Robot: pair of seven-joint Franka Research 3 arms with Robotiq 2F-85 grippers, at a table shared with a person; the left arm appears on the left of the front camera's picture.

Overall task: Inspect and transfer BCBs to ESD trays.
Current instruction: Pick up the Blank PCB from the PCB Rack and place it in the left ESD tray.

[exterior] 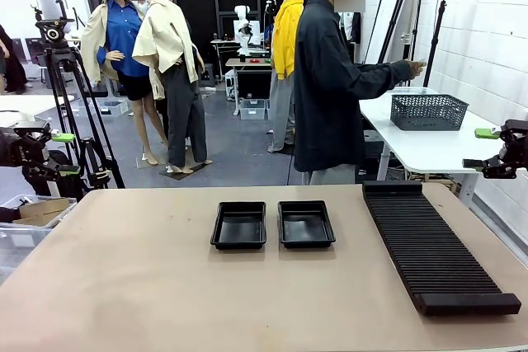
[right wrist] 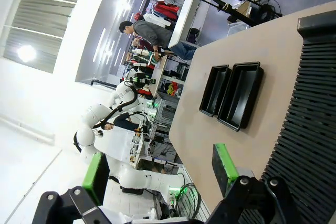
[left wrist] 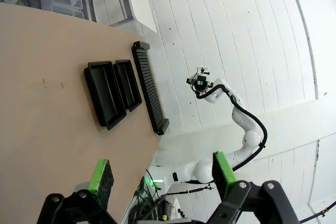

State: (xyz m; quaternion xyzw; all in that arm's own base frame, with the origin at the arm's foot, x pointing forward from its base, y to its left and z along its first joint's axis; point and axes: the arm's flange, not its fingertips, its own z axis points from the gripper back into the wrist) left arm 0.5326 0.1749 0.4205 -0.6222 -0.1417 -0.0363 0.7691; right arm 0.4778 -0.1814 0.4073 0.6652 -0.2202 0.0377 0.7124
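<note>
I saw the table (exterior: 124,286) bearing the left tray (exterior: 239,225) just beside the right tray (exterior: 306,223), and a rack (exterior: 429,245) farther right.

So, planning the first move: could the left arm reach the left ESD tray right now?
Probably yes: the left pincer hangs open off the table's left edge, with nothing standing between it and the left ESD tray.
</note>
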